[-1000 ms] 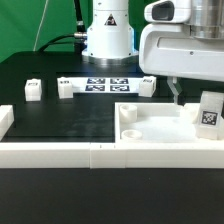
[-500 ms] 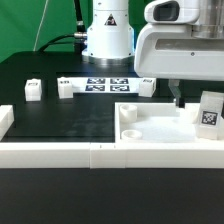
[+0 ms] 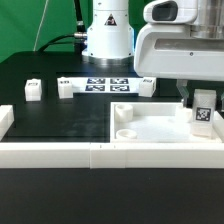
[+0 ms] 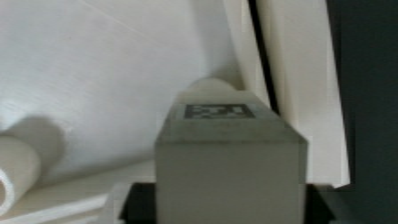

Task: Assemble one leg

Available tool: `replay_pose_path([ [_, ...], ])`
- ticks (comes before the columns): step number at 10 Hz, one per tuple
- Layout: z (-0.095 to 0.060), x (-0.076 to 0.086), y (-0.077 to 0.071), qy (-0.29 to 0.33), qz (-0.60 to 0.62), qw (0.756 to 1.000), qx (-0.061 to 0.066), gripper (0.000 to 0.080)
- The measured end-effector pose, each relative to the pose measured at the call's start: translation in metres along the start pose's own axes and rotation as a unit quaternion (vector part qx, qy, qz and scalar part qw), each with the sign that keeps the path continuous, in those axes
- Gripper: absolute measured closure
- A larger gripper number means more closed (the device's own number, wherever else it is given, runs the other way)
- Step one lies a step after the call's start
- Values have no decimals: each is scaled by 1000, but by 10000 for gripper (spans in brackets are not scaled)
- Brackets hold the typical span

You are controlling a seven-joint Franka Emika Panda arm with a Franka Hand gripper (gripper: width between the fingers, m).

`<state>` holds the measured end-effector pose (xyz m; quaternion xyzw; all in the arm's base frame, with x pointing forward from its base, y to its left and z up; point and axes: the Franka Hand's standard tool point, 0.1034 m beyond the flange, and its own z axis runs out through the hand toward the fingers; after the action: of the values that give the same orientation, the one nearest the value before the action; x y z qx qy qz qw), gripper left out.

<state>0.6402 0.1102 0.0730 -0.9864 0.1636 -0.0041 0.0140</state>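
Observation:
The leg, a small white block with a black-and-white tag on its face, stands upright on the right part of the large flat white panel. My gripper reaches down over it, with a finger against its side. In the wrist view the leg fills the middle, tag facing the camera. The dark pads press on both its sides, so the gripper is shut on it. The panel lies behind it.
Three more small white blocks stand at the back beside the marker board. A low white wall runs along the front, with a raised end at the exterior view's left. The robot base is behind.
My gripper has closed on the leg. The leg and the panel have shifted slightly to the exterior view's left.

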Motion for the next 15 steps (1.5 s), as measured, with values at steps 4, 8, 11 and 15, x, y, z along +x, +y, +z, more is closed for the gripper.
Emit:
replay_pose_path([
  [4,3,5,3,13,244,969,20,508],
  [8,3,2,9,1,482,876,30,508],
  [11,3,-2,5,-7,626,779,26,508],
  [15,3,-4,2,-18,719,695,25,508],
])
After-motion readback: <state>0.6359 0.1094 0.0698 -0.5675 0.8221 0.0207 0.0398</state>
